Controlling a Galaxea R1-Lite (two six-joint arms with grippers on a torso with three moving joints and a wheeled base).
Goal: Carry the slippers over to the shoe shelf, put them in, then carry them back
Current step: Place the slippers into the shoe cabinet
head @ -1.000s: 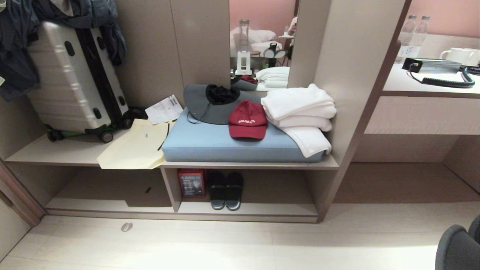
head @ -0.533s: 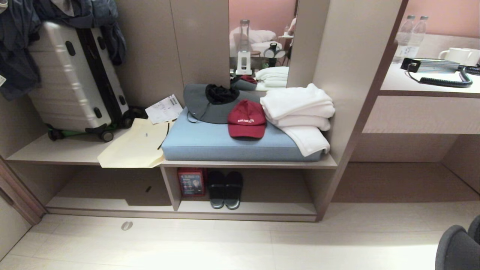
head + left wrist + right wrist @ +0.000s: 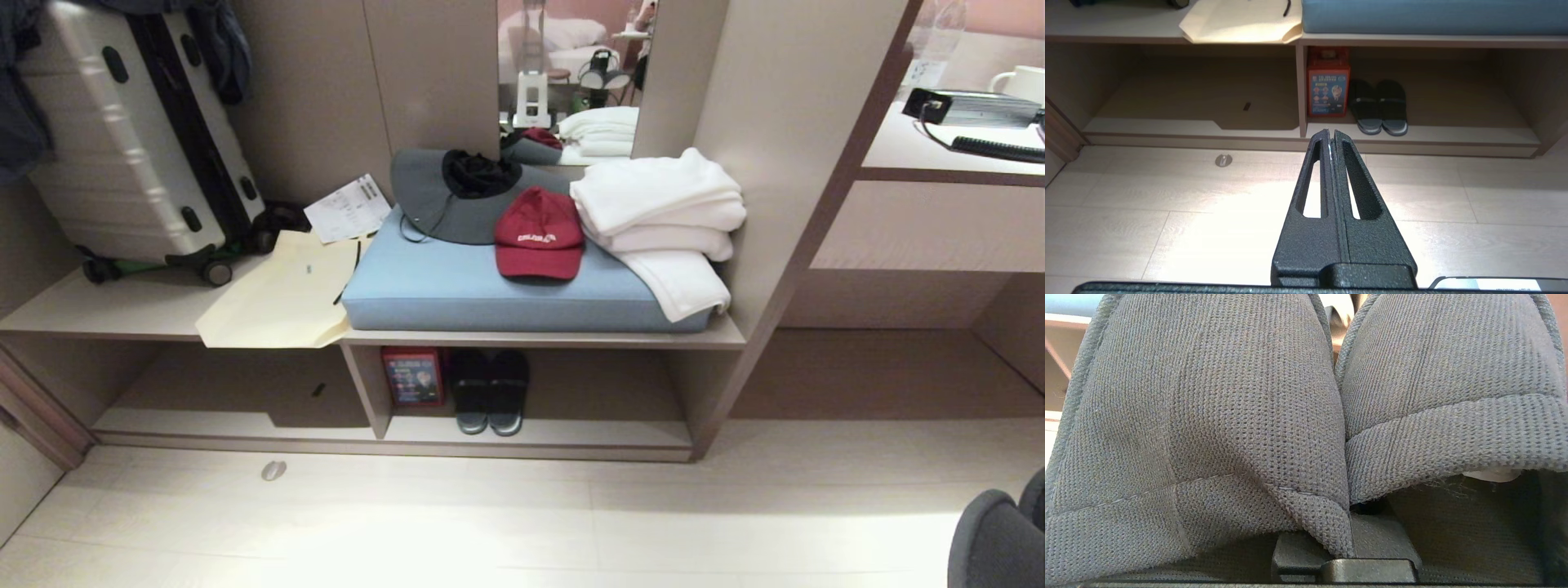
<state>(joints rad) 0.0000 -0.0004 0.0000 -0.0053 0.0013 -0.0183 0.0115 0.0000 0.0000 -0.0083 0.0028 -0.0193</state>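
The slippers (image 3: 1216,416), a grey knit pair lying side by side, fill the right wrist view and cover my right gripper (image 3: 1349,543), which is shut on them; only its black base shows. In the head view they peek in at the bottom right corner (image 3: 992,535). The shoe shelf (image 3: 571,434) is the low beige cubby under the bench, straight ahead across the floor. My left gripper (image 3: 1331,133) is shut and empty, hanging above the floor and pointing at the shoe shelf (image 3: 1453,134).
A dark pair of slides (image 3: 490,392) and a red box (image 3: 414,376) stand in the cubby's left part. On the bench lie a blue cushion (image 3: 490,294), red cap (image 3: 537,235), white towels (image 3: 661,212), paper bag (image 3: 282,294) and suitcase (image 3: 122,139). A desk (image 3: 939,155) stands at the right.
The whole head picture has shifted upward, so the camera has dipped. The shelf's contents and both arms have kept still.
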